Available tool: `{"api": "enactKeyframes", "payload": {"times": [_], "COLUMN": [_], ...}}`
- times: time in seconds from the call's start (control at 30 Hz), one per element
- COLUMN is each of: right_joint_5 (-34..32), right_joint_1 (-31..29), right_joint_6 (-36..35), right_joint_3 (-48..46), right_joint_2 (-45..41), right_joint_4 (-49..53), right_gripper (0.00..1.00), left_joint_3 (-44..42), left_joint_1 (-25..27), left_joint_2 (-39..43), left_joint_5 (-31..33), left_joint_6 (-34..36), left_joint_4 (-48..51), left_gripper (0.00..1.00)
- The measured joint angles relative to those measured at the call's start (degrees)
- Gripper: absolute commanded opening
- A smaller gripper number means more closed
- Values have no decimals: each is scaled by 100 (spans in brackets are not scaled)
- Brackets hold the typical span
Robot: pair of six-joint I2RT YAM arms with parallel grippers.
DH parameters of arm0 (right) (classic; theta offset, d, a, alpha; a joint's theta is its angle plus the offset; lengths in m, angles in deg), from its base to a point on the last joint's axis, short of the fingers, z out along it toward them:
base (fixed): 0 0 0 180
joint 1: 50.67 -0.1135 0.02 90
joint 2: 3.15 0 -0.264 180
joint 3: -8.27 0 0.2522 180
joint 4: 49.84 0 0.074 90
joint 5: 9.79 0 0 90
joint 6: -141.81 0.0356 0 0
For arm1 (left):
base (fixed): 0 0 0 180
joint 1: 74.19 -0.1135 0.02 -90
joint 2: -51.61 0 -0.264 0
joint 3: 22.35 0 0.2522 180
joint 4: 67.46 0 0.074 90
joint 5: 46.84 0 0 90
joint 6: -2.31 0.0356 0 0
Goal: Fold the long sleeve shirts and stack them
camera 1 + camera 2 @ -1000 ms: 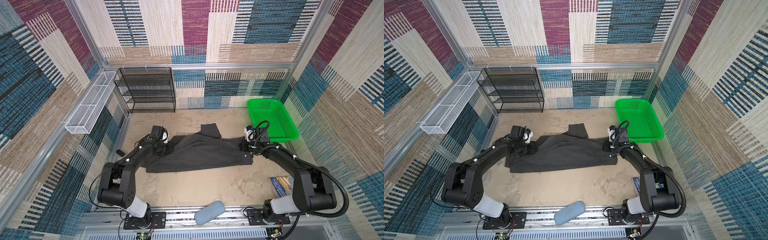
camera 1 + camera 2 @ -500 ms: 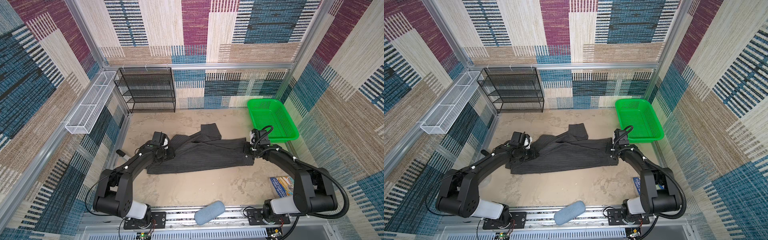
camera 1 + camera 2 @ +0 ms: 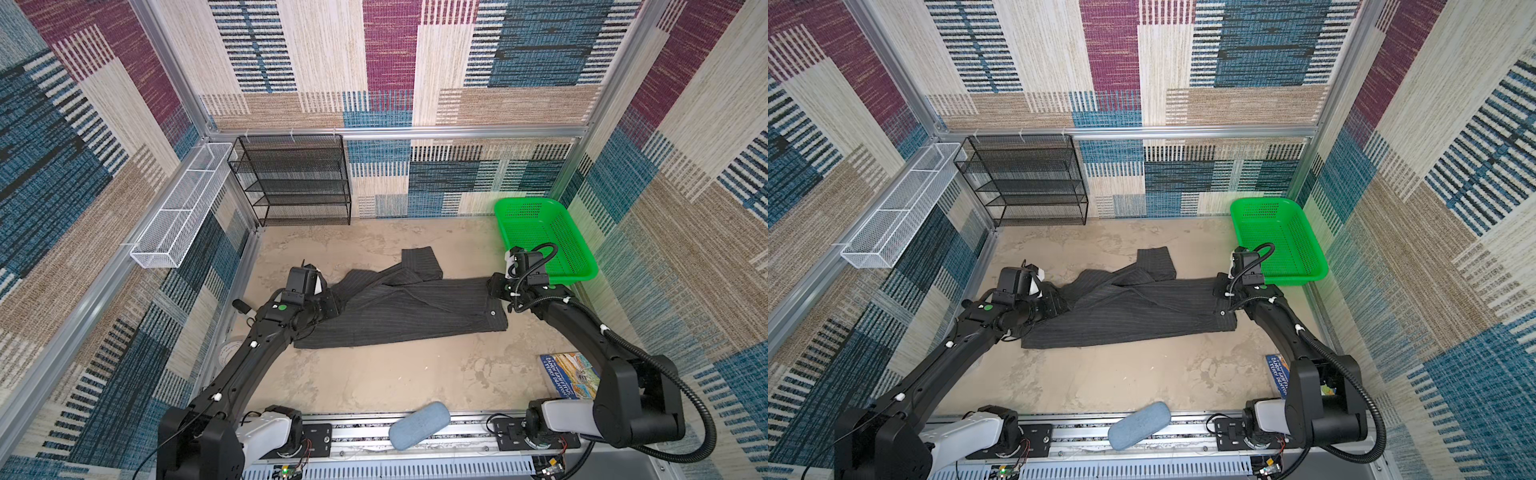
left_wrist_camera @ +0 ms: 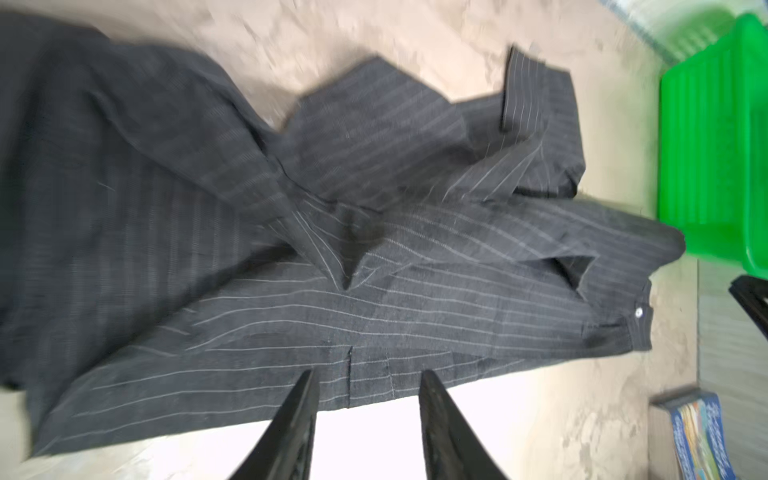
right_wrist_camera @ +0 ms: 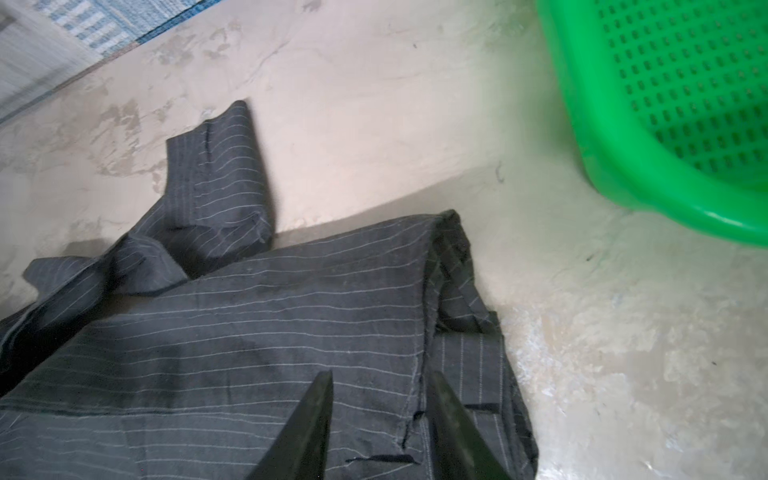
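The dark charcoal-grey pinstriped long sleeve shirt lies stretched sideways on the mottled beige table. Both arms reach low and forward (elbows bowed outward), one at each end. The left end effector and right end effector stand parted, holding nothing.

Long sleeve shirt before me
Dark charcoal, pale pinstripes, lying folded lengthwise on my counter, one cuff sticking out.

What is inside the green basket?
The basket shows only its bare perforated floor, in both top views and the right wrist view. The right arm's camera covers its near left corner in the top views, so that corner cannot be checked.
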Motion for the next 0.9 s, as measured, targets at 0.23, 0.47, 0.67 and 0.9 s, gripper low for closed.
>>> {"api": "enactKeyframes", "payload": {"times": [0.23, 0.47, 0.67, 0.9], "right_joint_5": [94, 37, -138, -188], "right_joint_1": [-448, -492, -492, -490], "right_joint_6": [109, 278, 433, 490], "right_joint_3": [-140, -498, -588, -605], "right_joint_2": [96, 24, -37, -33], "right_joint_4": [46, 72, 72, 66], "right_gripper": [46, 49, 50, 50], "left_joint_3": [654, 1493, 2452, 3108], "left_joint_1": [-295, -839, -1134, -1320], "left_joint_2": [-608, -1781, -2879, -3880], "left_joint_5": [455, 640, 719, 389], "left_joint_6": [-192, -208, -214, -542], "left_joint_4": [516, 669, 688, 728], "left_gripper": [51, 53, 53, 44]}}
